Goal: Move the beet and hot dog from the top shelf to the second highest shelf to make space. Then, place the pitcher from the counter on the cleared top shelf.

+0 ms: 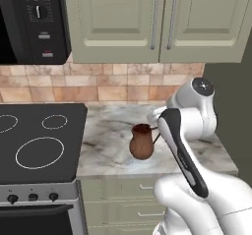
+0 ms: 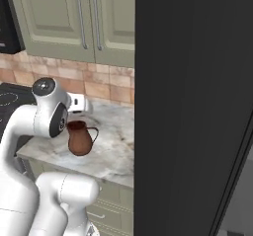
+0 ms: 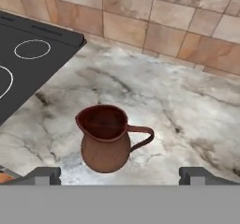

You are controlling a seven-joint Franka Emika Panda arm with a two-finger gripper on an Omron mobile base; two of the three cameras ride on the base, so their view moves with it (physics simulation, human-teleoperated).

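the counter (image 1: 113, 131) was grey-white marbled stone over pale sage-green drawer fronts (image 1: 123, 199), backed by a tan tiled wall (image 1: 98, 84) and flanked on one side by a black glass stovetop (image 1: 39, 140) with white rings. two green upper cabinet doors (image 1: 157, 17) with vertical metal handles hung above, beside a dark microwave (image 1: 34, 22). in the right base view a tall dark panel (image 2: 192, 106) filled the right side and hid whatever lay behind it.

one pitcher (image 3: 105, 138), reddish-brown with rounded belly, flared rim and thin loop handle, stood upright on the counter, well apart from the stovetop edge. three white rings were counted on the stovetop in the left base view, one cut off by the frame.

the gripper (image 3: 119, 174) hung above and just short of the pitcher, its two dark tips set wide apart, one to each side, touching nothing. in both base views the arm's own links partly covered the hand.
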